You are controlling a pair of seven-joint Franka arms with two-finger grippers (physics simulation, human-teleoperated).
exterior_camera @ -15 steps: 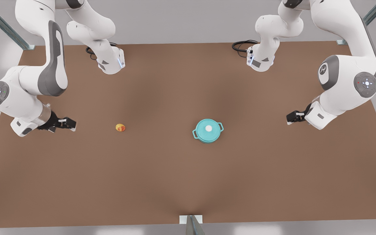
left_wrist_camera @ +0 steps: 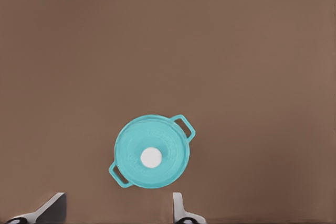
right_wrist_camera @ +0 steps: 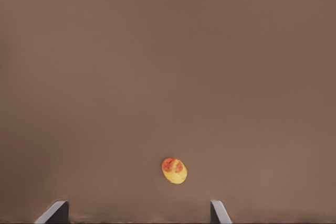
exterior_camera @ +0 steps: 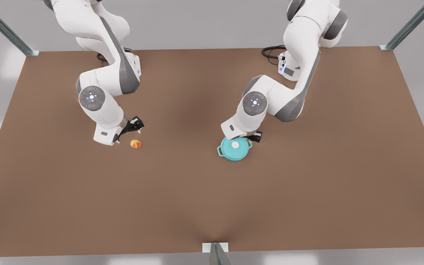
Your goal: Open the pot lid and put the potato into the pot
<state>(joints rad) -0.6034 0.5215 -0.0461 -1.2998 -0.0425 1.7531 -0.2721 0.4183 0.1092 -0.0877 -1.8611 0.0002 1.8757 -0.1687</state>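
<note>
The teal pot [exterior_camera: 230,156] stands on the brown table with its two loop handles showing, and the pot lid [exterior_camera: 238,149] with a white knob sits shut on it. In the left wrist view the pot lid [left_wrist_camera: 167,144] lies just ahead of my left gripper [left_wrist_camera: 118,212], which is open. That left gripper [exterior_camera: 255,137] hovers at the pot's far rim on the front view's right. The potato [exterior_camera: 135,144], yellow with orange-red patches, lies on the front view's left. My right gripper [exterior_camera: 136,125] hangs just behind it, open. The potato [right_wrist_camera: 174,170] sits ahead of the right gripper [right_wrist_camera: 139,213].
Black cables [exterior_camera: 272,52] coil at the arm bases along the table's far edge. Metal frame posts [exterior_camera: 2,27] rise at the back corners, and a small bracket [exterior_camera: 215,247] sits at the near edge. Bare brown table [exterior_camera: 182,198] stretches in front of both objects.
Both arms have swung in from the table's sides. The left gripper now hangs at the pot and the right gripper at the potato. Pot and potato have not moved.
</note>
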